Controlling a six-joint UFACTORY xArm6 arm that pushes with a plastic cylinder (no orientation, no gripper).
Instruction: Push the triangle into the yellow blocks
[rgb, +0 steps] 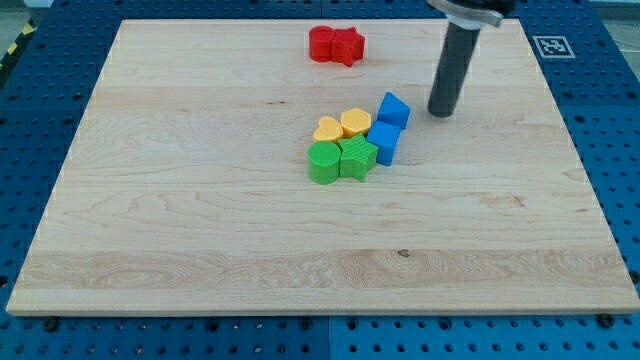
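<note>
You're looking at my tip (443, 113) sitting on the tabletop (200, 240), just off the 3 o'clock side of the blue triangle (394, 108) and not touching it. There's no gripper on this rig. The arm is ending in a plain dark rod, so nothing is opening, closing or holding anything.

The piece you're after is, I'm judging, the upper blue block, the blue triangle, though its shape is hard to read from here. It's lying at 1 o'clock of the cube, tight in the cluster. The two yellow blocks (342, 125) are sitting at its 8 to 9 o'clock, and the nearer one is looking as good as touching it. The green star (357, 158) is pressing in at the cube's 8 o'clock, with the green round block (323, 161) beyond. The two red blocks (336, 44) are lying well apart at 12 o'clock and aren't mattering.

Here's how I'm reading the step. Nothing is blocking the straight line, so you're wanting to bring my tip straight in to the triangle first, keeping clear of the cube. Then you're pushing along the 8 to 9 o'clock line, slow and centred on the triangle's face. Off-centre contact is likely to spin it or skid it down onto the greens. A short shove is probably all you're needing.
</note>
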